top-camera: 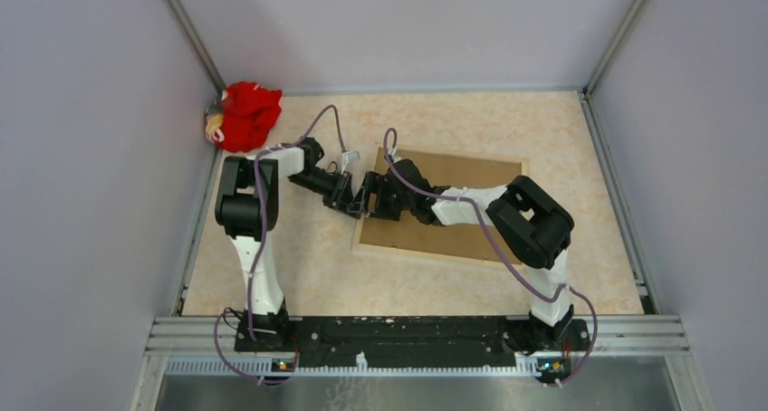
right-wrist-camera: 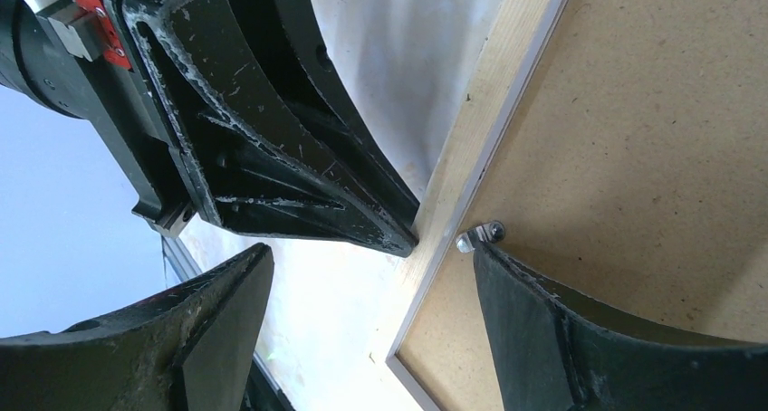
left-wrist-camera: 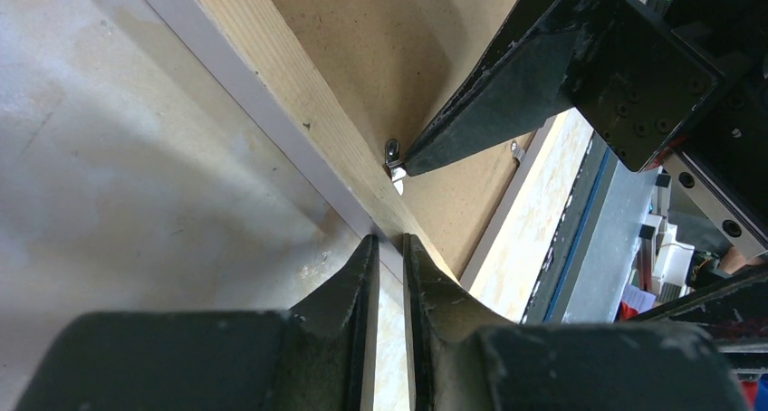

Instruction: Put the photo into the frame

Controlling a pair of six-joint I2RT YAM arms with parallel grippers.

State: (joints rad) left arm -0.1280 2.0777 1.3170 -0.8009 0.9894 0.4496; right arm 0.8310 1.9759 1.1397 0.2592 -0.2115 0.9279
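Observation:
The frame (top-camera: 362, 234) lies back up on the table, its pale wood rail (left-wrist-camera: 299, 94) (right-wrist-camera: 489, 85) around a plain brown backing board (top-camera: 462, 180) (right-wrist-camera: 652, 139). The photo is hidden. My left gripper (top-camera: 351, 196) (left-wrist-camera: 390, 239) is all but shut, with only a thin slit between its jaws and nothing in it. Its tips rest on the frame's left rail. My right gripper (top-camera: 375, 199) (right-wrist-camera: 371, 248) is open and straddles that rail. One of its fingers (right-wrist-camera: 561, 329) lies on the board, its tip at a small metal tab (right-wrist-camera: 480, 236) (left-wrist-camera: 392, 148); the other hangs over the table.
A red plush toy (top-camera: 246, 114) sits in the back left corner. Grey walls close in the table on three sides. A metal rail (top-camera: 408, 329) with both arm bases runs along the near edge. The two grippers stand very close together.

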